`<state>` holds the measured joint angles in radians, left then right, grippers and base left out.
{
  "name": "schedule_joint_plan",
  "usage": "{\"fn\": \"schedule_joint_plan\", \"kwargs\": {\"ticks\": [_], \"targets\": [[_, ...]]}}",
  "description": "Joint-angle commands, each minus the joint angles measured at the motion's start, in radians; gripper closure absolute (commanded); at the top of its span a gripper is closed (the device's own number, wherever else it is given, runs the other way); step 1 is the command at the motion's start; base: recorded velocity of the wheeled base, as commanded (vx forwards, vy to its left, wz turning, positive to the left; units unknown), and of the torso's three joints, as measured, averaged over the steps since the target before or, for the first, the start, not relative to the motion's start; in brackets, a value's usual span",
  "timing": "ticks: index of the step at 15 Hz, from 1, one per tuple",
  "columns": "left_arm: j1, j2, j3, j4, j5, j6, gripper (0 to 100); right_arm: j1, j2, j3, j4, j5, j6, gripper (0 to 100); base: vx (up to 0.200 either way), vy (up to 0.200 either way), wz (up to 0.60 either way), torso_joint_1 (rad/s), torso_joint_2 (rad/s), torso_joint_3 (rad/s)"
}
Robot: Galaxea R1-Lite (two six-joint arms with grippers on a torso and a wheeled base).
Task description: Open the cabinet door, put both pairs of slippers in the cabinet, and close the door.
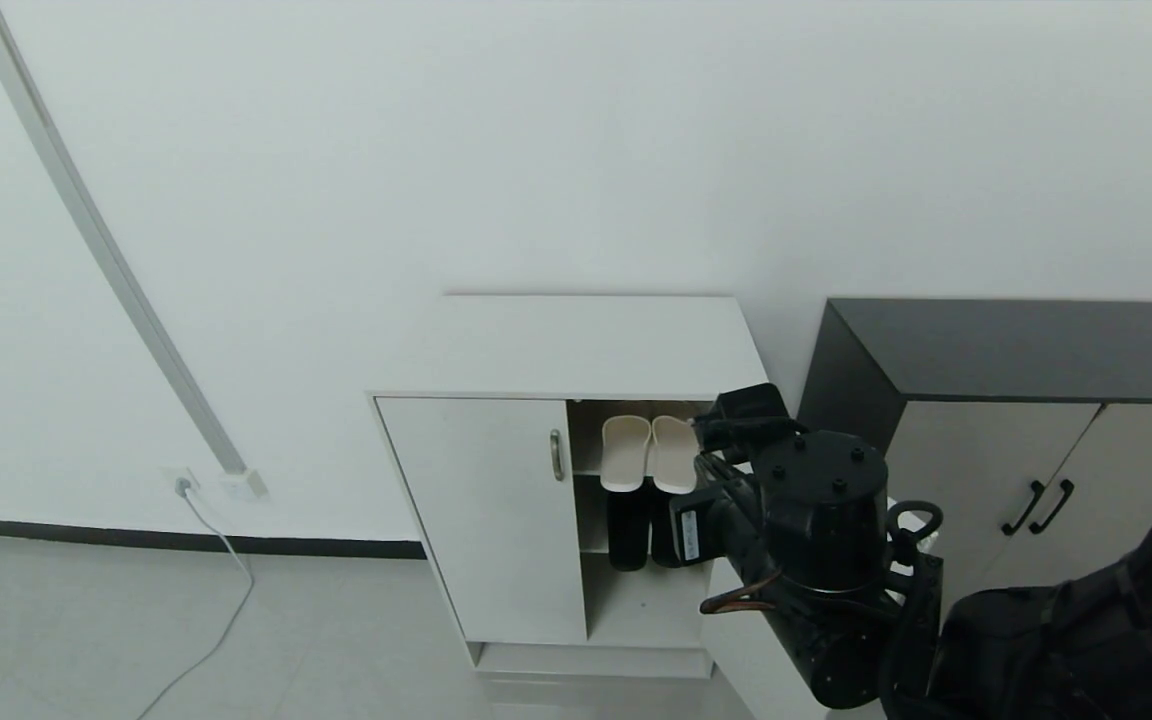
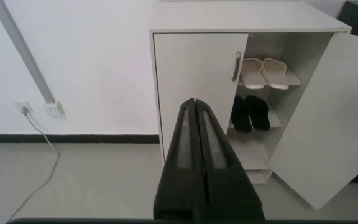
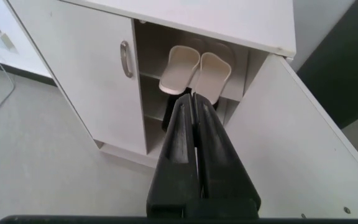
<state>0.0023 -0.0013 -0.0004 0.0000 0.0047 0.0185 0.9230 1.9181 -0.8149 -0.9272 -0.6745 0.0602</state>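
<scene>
We see the white cabinet point(image 1: 576, 345) against the wall with its right door point(image 2: 328, 124) swung wide open and its left door point(image 1: 481, 510) closed, a small metal handle point(image 1: 556, 455) at that door's inner edge. Both pairs are inside the open half. The white slippers point(image 1: 648, 452) lie side by side on the upper shelf, and the black slippers point(image 1: 628, 525) sit on the shelf just below them.

The left end effector point(image 2: 196, 109) hangs well back from the cabinet, facing its front. Its two fingers are pressed flat together and it has hold of nothing. The right end effector point(image 3: 193, 99) is closed the same way and also empty. It sits near the open compartment, between the closed left door and the open right door, pointing towards the white slippers.

Beside the cabinet on the right we see a dark cabinet point(image 1: 1016, 350) with its doors closed. Over to the left, a wall socket point(image 1: 183, 485) sits low on the wall, and a cable point(image 1: 226, 590) trails from it across the floor.
</scene>
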Motion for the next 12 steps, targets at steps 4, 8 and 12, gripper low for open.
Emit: {"fn": "schedule_joint_plan", "kwargs": {"ticks": [4, 8, 12], "targets": [[0.001, 0.001, 0.0, 0.002, -0.002, 0.0, 100, -0.001, 0.007, 0.006, 0.001, -0.004, -0.002, 100, 0.0, 0.0, 0.0, 0.0, 0.0, 0.0], [0.001, 0.001, 0.0, 0.0, -0.003, -0.003, 100, -0.001, 0.009, 0.011, 0.001, -0.002, -0.002, 100, 0.0, 0.0, -0.6, 0.0, 0.0, 0.0], [0.001, 0.001, 0.0, 0.002, -0.003, -0.006, 100, -0.01, 0.012, 0.01, -0.001, 0.0, -0.003, 100, 0.0, 0.0, -0.3, 0.0, 0.0, 0.001]]}}
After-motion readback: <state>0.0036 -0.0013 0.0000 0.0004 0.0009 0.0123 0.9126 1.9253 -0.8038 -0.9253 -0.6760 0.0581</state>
